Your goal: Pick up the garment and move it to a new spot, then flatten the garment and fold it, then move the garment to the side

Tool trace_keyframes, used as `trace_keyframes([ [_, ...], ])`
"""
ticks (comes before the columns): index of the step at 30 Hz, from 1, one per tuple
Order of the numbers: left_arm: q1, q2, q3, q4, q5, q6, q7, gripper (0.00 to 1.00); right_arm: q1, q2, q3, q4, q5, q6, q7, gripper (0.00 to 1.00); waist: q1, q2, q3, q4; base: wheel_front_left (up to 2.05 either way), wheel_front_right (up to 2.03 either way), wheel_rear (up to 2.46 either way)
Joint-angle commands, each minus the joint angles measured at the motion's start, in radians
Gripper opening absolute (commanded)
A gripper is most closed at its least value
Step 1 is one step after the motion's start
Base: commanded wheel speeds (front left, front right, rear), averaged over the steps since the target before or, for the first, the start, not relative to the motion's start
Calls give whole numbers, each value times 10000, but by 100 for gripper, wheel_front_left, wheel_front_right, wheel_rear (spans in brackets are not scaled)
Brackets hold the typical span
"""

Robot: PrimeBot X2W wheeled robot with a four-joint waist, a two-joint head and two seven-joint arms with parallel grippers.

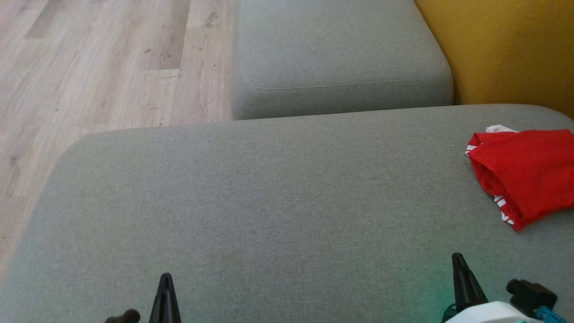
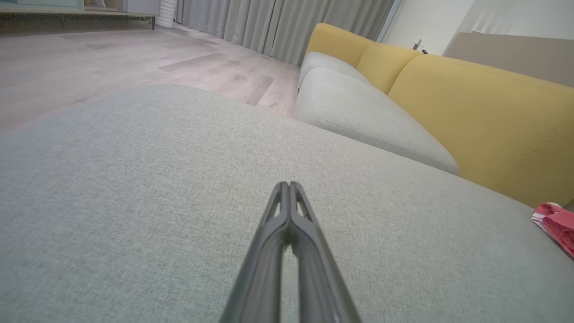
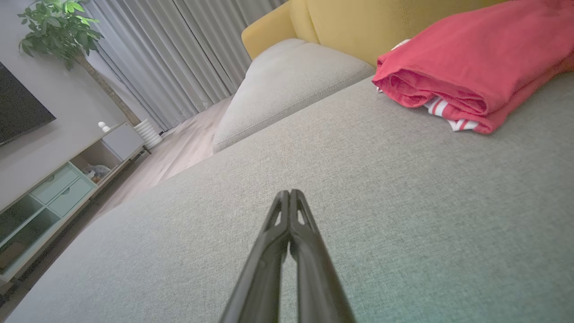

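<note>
Garment [image 1: 524, 172] lies folded by the right edge of the sofa [image 1: 269, 202]. Our jaws, left and right, are pressed together, empty.

Grey sofa seat [image 1: 269, 202], yellow backrest [image 2: 493, 112], pale wood floor [image 1: 89, 67], grey curtains [image 3: 179, 54], potted plant [image 3: 54, 27], TV cabinet [image 3: 58, 188]

Wide grey seat cushion [image 1: 251, 202] up front, second grey cushion [image 1: 336, 49] right behind it, yellow backrest [image 1: 506, 49] along the right, pale wood-plank floor [image 1: 103, 58] off left, grey curtains [image 3: 170, 58] beyond, leafy plant [image 3: 58, 27] beside them, low cabinet [image 3: 67, 184] with pale-green drawers, dark screen [image 3: 18, 107] above.
</note>
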Motion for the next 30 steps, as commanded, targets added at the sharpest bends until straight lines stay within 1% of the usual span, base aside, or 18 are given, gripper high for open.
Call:
trace_keyframes([
  [1, -613, 98, 252, -286, -352, -127, 58, 0, -561, -18, -79, -378, 357, 18, 118, 0, -1, 0, 27, -1, 0, 0, 0],
  [7, -731, 117, 375, -264, -952, -261, 182, 0, -655, -16, -159, -429, 930, 21, 261, 0, -1, 0, 98, -5, 0, 0, 0],
  [30, -1271, 168, 1017, -239, -3808, -901, 820, 0, -1105, -9, -549, -680, 3698, 35, 952, 0, -1, 0, 444, -21, 0, 0, 0],
])
